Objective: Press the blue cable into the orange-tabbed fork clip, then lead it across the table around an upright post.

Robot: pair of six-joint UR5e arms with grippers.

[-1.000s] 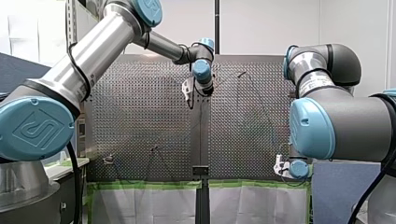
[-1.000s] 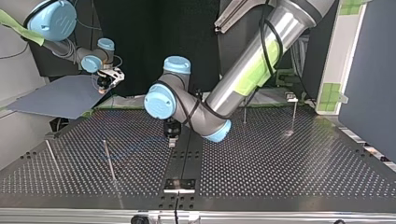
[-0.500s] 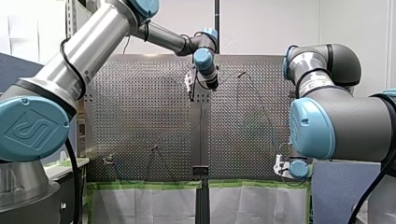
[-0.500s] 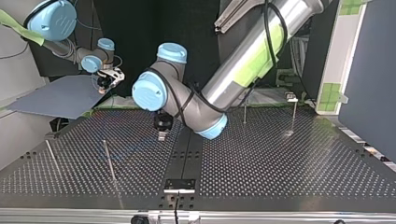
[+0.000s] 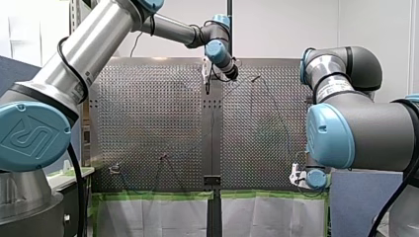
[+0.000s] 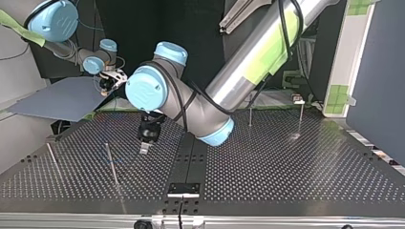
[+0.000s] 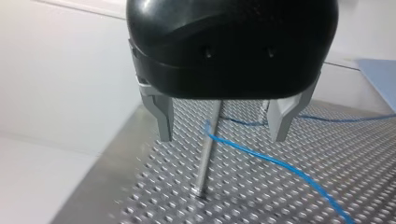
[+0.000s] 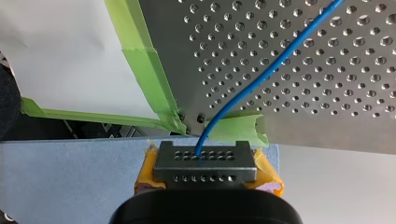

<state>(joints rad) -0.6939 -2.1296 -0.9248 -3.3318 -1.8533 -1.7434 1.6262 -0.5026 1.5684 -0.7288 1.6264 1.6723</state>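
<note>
Our left claw (image 7: 222, 135) hangs wide open above the perforated surface (image 7: 336, 158), its fingers (image 7: 164, 119) straddling an upright post (image 7: 204, 163). The blue cable (image 7: 261, 158) passes just beside that post, between the fingers (contact not resolvable). Our right claw (image 8: 205, 161), yellow pads, is closed on the cable just off the surface's near right corner, front view.

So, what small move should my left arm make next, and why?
Probably lower my left gripper a little and close on the blue cable. Its fingers are open and hang above the table, with the upright post and the cable ahead between them, while my right gripper holds the cable's other stretch.
</note>
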